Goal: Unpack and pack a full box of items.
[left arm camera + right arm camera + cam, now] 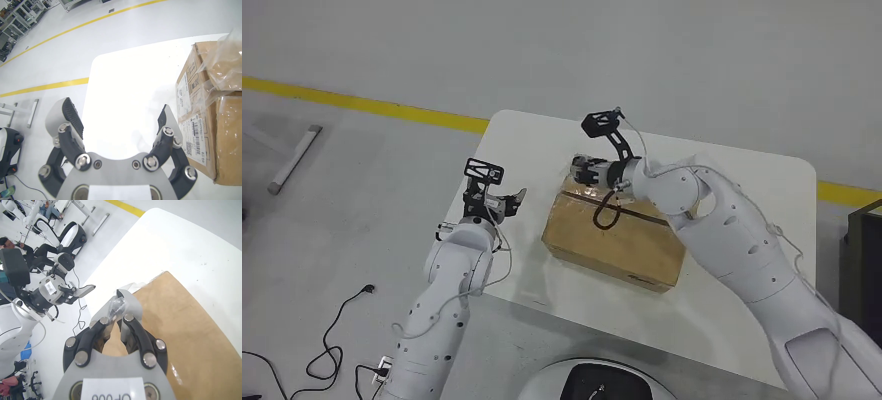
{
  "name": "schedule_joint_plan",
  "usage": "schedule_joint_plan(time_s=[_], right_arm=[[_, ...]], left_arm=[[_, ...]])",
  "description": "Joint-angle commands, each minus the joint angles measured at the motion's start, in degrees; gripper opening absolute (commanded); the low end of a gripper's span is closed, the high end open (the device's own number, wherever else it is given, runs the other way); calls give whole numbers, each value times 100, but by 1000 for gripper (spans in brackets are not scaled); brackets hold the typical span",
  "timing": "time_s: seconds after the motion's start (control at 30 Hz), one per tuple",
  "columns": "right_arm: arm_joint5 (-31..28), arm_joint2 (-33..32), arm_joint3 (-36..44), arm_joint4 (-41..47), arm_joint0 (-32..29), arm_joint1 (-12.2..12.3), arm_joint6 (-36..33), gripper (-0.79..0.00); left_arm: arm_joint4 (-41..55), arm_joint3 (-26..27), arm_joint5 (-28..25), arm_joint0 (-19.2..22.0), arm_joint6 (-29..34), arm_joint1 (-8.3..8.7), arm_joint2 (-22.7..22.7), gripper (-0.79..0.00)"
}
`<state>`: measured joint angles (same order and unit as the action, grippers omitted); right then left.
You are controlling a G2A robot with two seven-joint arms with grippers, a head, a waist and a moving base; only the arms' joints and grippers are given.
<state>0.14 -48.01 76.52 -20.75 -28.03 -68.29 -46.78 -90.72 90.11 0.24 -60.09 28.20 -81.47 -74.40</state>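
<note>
"Where's the cardboard box [614, 238]?"
"On the white counter [722, 180], flaps down."
"And the fingers?"
"The right gripper [118, 295] pinches a piece of clear film above the box's corner. The left gripper [115, 103] is spread wide beside the box."

The cardboard box [200, 113] sits clear of the table's edge; piece of clear film in the right gripper [118, 298]
</note>
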Motion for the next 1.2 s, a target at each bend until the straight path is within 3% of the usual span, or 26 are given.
schedule_joint_plan(time_s=[0.0,0.1,0.27,0.37,0.73,0.87,0.97,1.17], right_arm=[[25,-197,189,-30,-226,74,-89,-720],[65,-453,401,-42,-483,161,-192,-668],[72,-733,726,-242,-790,270,-354,-668],[83,-856,864,-295,-948,310,-396,-785],[-86,-1184,1170,-360,-1368,419,-607,-785],[-306,-1187,1160,-456,-1383,439,-761,-708],[-491,-1207,1144,-580,-1314,449,-771,-785],[-1398,-1133,1085,-902,-1000,469,-1020,-785]], left_arm=[[74,-32,34,18,45,-5,-17,0],[113,-64,51,45,55,-6,-35,0],[119,-96,57,84,59,-13,8,0],[121,-125,43,100,55,-18,44,0],[134,-182,47,157,54,-20,48,0],[134,-203,44,170,37,-22,57,0],[137,-211,37,177,35,-21,57,0],[115,-225,17,193,54,-18,56,0]])
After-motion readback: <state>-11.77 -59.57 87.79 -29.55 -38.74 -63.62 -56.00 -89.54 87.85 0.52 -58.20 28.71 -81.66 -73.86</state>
